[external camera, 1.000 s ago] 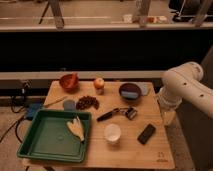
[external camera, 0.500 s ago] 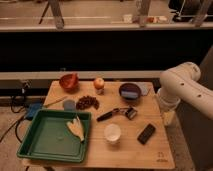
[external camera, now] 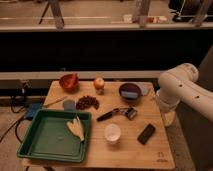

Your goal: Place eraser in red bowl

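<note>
The red bowl [external camera: 69, 81] stands at the far left corner of the wooden table [external camera: 130, 152]. A flat black block, likely the eraser [external camera: 146, 134], lies near the table's front right. My gripper [external camera: 169, 118] hangs below the white arm [external camera: 181, 88] at the table's right edge. It is right of and slightly behind the black block, apart from it and far from the red bowl.
A green tray [external camera: 35, 147] with a banana peel [external camera: 76, 128] fills the front left. A white cup [external camera: 112, 133], a dark handled tool [external camera: 118, 113], grapes [external camera: 88, 102], an orange fruit [external camera: 99, 83] and a dark bowl [external camera: 130, 91] stand between block and red bowl.
</note>
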You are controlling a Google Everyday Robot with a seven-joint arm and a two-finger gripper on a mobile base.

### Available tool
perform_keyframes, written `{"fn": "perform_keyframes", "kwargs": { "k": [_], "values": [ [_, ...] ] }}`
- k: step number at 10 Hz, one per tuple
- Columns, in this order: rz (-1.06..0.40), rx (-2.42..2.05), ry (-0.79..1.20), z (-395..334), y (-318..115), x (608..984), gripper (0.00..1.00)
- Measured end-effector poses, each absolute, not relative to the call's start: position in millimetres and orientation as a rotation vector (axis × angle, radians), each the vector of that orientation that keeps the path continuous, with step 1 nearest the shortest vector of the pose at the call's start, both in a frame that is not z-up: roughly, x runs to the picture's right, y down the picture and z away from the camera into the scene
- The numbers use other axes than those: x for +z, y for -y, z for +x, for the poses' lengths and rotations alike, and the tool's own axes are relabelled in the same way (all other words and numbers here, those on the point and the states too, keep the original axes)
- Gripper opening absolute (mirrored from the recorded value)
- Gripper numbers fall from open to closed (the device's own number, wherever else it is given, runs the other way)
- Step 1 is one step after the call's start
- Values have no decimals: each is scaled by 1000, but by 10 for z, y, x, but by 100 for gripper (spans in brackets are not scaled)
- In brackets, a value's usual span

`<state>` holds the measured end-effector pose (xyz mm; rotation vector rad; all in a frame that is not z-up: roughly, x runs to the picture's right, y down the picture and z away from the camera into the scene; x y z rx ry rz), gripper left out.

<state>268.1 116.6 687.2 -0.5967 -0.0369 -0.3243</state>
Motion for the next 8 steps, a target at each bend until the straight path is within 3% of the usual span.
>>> {"fn": "perform_keyframes", "kwargs": {
  "k": [8],
  "values": [
    [-597,-502,75,2642,-1345,6907,80]
  ]
}}
